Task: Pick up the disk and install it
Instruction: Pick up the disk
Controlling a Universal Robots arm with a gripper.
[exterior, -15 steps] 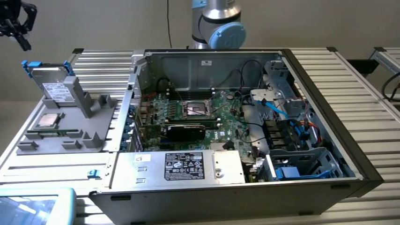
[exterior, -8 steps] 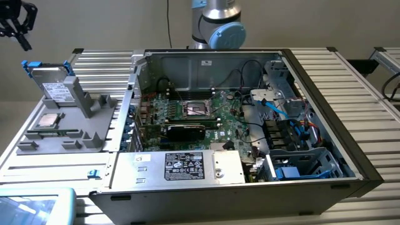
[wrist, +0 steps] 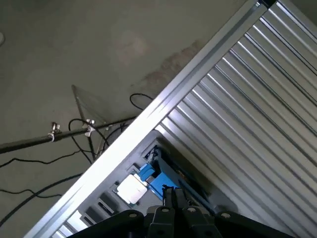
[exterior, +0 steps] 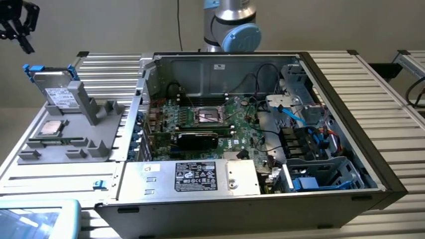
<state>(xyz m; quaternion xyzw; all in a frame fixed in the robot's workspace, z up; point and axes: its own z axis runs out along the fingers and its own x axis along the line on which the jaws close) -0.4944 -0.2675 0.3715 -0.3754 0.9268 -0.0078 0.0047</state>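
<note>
One disk (exterior: pixel 55 88) stands on edge in a grey rack (exterior: pixel 69 135), at ten o'clock from the open case (exterior: pixel 199 69) in the exterior view. Its labelled face leans back a little, and blue frame shows at both upper corners. In the wrist view the disk (wrist: pixel 148 179) appears as a blue edge with a white patch beside it, seated in the rack on the slatted table (wrist: pixel 257 114).

At eleven o'clock from the disk in the exterior view, well apart from it, hangs the gripper (exterior: pixel 25 44). The wrist view shows the gripper (wrist: pixel 174 194) with its fingers pressed together on nothing, in line with the blue edge.

At six o'clock from the disk a chip (exterior: pixel 52 128) lies flat on the rack. Inside the case are a board (exterior: pixel 206 119), a silver box (exterior: pixel 199 175) with a black label between seven and eight o'clock, and a blue bay (exterior: pixel 312 181) at four o'clock. The arm's base (exterior: pixel 229 25) rises at twelve o'clock behind the case.
</note>
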